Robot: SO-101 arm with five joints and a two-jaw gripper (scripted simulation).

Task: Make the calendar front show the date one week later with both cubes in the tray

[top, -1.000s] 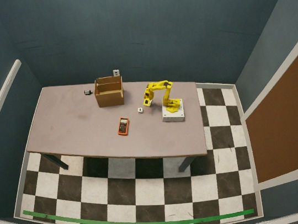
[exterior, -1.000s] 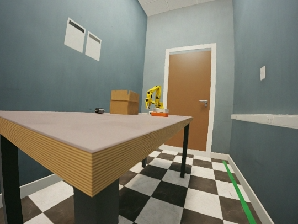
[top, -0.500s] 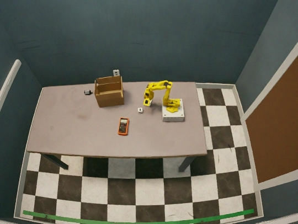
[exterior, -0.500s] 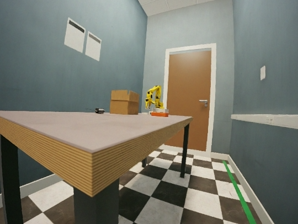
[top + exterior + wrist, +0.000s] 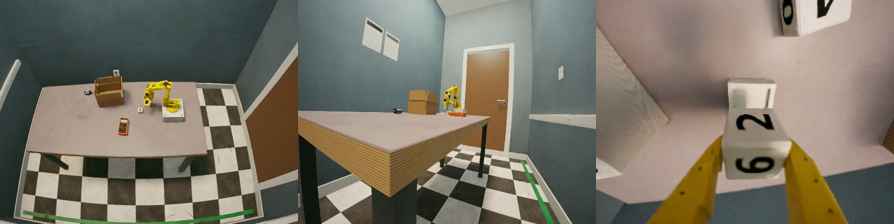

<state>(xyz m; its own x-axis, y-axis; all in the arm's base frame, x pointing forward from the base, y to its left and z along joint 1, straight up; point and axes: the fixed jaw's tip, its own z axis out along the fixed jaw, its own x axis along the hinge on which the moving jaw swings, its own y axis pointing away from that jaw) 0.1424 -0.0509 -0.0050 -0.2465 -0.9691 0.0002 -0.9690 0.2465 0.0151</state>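
Three views of one table, from above, from a corner and from the wrist
The top view looked steeply down from high up, taking in the whole table (image 5: 83, 132) (image 5: 367, 132) and the floor. The exterior view sat low and close by a table corner, facing along it toward the door (image 5: 278, 118) (image 5: 487, 96); both shared the cardboard box (image 5: 110, 99) (image 5: 422, 107) and the arm (image 5: 158, 85) (image 5: 452, 91). The wrist view looked past the gripper (image 5: 147, 105) (image 5: 445, 108) (image 5: 755, 155) from very near, sharing the tabletop with them.

Orange multimeter (image 5: 123, 126) (image 5: 457, 114) near open cardboard box (image 5: 111, 98) (image 5: 422, 107).
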